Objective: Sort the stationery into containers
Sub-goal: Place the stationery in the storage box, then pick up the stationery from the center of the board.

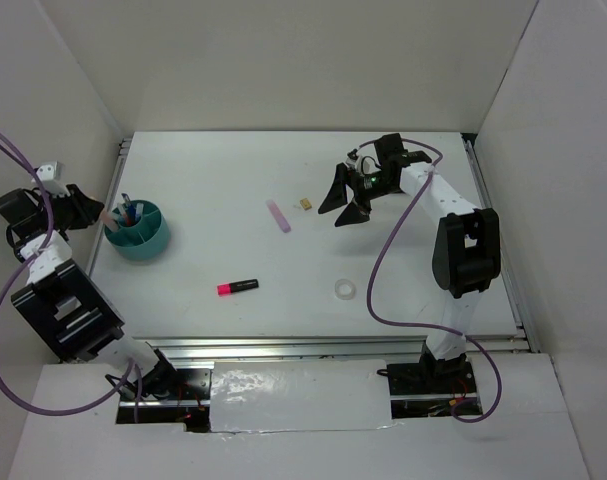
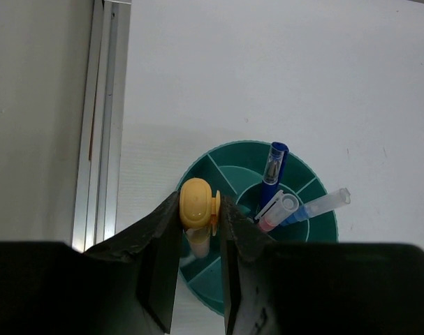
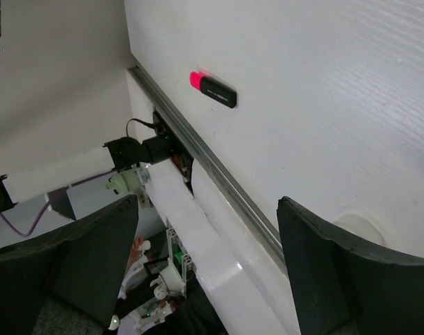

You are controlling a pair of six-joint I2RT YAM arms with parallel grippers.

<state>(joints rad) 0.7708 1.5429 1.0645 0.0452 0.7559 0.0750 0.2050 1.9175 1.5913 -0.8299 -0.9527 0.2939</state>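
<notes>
Teal plastic cup (image 1: 155, 246) sits at the left side of the table (image 1: 233, 170), blue pens (image 2: 274, 167) standing in it. The left gripper (image 2: 199, 206) is clamped on a yellow-capped marker (image 2: 196, 199), upright over an outer compartment. The right gripper (image 1: 343, 205) hangs spread wide, holding nothing, beside the tan eraser (image 1: 305, 203). A pink-capped black marker (image 1: 238, 287) and a tape ring (image 1: 345, 289) lie nearer the arms.
</notes>
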